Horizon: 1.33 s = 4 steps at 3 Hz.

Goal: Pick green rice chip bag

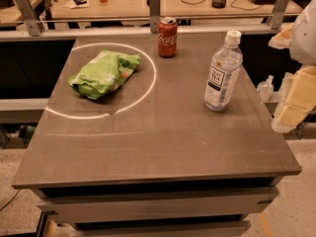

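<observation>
The green rice chip bag [104, 73] is a crumpled lime-green foil bag with white and orange-red print. It lies on the left rear part of the grey table [163, 142], inside a bright ring of light. My gripper [292, 101] shows as pale yellow and white parts at the right edge of the view, beyond the table's right side and far from the bag. It holds nothing that I can see.
A red Coca-Cola can [167, 37] stands at the table's rear centre. A clear tea bottle with a white cap [223, 74] stands on the right side, between the gripper and the bag. A railing and a desk with clutter lie behind.
</observation>
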Each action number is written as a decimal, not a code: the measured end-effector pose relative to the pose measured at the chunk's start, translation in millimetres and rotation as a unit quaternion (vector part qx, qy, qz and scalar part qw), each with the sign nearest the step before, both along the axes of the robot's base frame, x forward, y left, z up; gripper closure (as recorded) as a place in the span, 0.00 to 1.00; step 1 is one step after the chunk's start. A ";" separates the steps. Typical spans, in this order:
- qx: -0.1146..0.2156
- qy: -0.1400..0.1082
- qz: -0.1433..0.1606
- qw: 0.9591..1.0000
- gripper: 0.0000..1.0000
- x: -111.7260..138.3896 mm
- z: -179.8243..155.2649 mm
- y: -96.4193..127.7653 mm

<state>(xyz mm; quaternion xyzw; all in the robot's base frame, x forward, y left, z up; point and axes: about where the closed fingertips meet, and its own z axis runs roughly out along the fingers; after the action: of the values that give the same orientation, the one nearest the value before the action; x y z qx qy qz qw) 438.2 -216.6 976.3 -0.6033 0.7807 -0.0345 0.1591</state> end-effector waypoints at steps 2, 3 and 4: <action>-0.018 -0.033 0.054 0.998 0.00 11.0 19.4 25.3; -0.054 -0.075 0.128 0.987 0.00 25.9 40.1 63.3; -0.096 -0.119 0.210 0.966 0.00 36.0 54.2 105.2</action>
<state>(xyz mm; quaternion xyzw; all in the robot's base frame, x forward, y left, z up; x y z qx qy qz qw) 474.1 -111.5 1030.5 -0.7580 0.6048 -0.1463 0.1956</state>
